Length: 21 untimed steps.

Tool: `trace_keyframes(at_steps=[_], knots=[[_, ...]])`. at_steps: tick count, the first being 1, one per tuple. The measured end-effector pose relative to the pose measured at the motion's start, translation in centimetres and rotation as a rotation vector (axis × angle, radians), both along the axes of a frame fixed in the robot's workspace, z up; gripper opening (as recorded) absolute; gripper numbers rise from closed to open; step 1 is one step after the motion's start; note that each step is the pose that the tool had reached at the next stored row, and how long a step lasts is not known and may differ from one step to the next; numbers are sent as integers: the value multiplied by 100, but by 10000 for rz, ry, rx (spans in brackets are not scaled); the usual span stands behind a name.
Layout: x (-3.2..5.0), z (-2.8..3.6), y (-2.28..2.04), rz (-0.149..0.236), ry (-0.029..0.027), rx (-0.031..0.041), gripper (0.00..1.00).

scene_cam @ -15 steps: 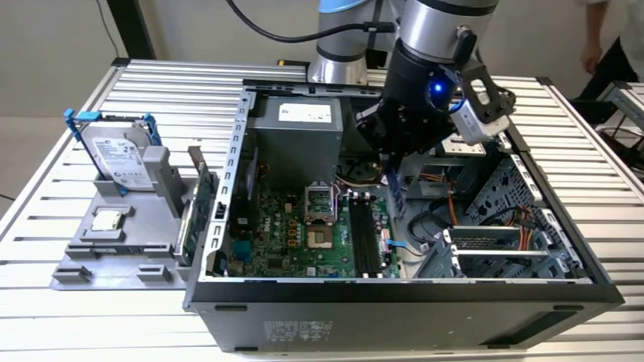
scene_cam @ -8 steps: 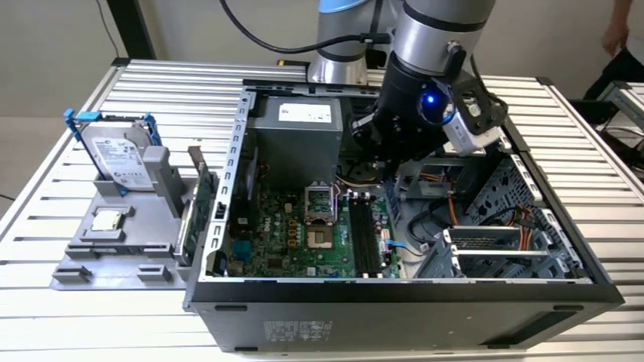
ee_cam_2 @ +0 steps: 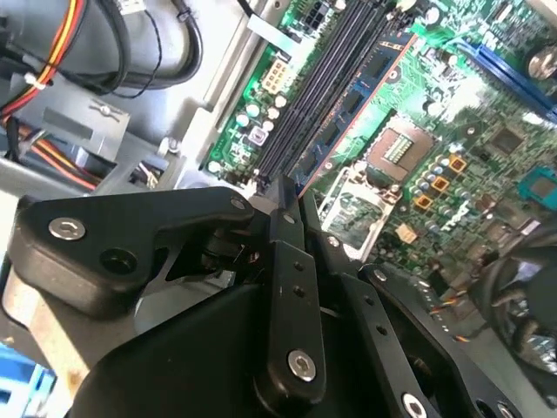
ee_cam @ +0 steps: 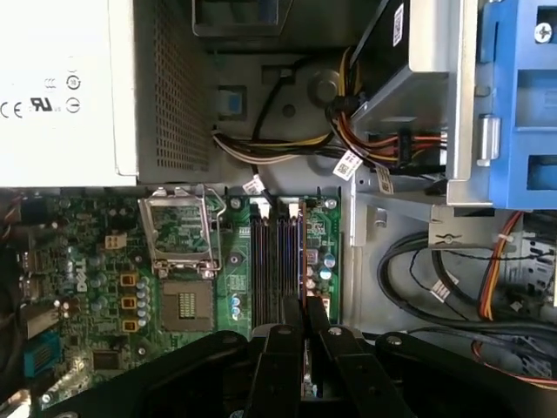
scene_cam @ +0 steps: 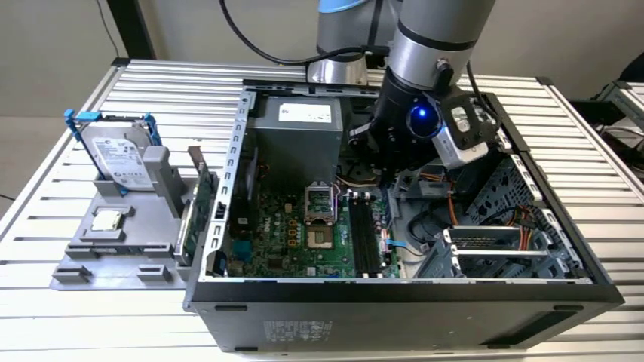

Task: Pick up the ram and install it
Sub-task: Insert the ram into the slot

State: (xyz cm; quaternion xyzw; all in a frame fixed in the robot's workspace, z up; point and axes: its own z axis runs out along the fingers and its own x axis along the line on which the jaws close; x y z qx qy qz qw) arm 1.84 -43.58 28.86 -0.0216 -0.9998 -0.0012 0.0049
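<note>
My gripper (scene_cam: 387, 179) is down inside the open computer case (scene_cam: 237, 173), just above the far end of the motherboard's black memory slots (scene_cam: 367, 234). Its fingers are shut on the ram (ee_cam_2: 365, 87), a thin dark blue stick with black chips and a reddish edge. In the second wrist view the stick runs out from the gripper (ee_cam_2: 291, 196) alongside the black slots (ee_cam_2: 322, 78). In the first wrist view the ram (ee_cam: 303, 252) shows edge-on, in line with the slots (ee_cam: 270, 261) ahead of the gripper (ee_cam: 303, 315). Whether the stick touches a slot cannot be told.
The CPU socket (scene_cam: 318, 200) lies beside the slots. A grey power supply (scene_cam: 297, 136) stands at the case's far end, with cable bundles (ee_cam: 365, 148) nearby. A drive cage (scene_cam: 493, 241) takes up the exterior view's right. Outside the case, a grey stand holds a hard drive (scene_cam: 121, 158) and a green card (scene_cam: 201, 204).
</note>
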Motion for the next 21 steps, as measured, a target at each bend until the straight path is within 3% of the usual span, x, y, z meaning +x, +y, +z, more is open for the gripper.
trace_keyframes(at_steps=[4,6,9,10,21], knots=[[0,-73,-8,-4,0,-1,0],[-1,-109,-66,-4,0,-1,0],[1,-164,-194,-3,1,-1,0],[1,-182,-209,-3,0,0,0],[1,-382,-172,-2,-22,-3,0]])
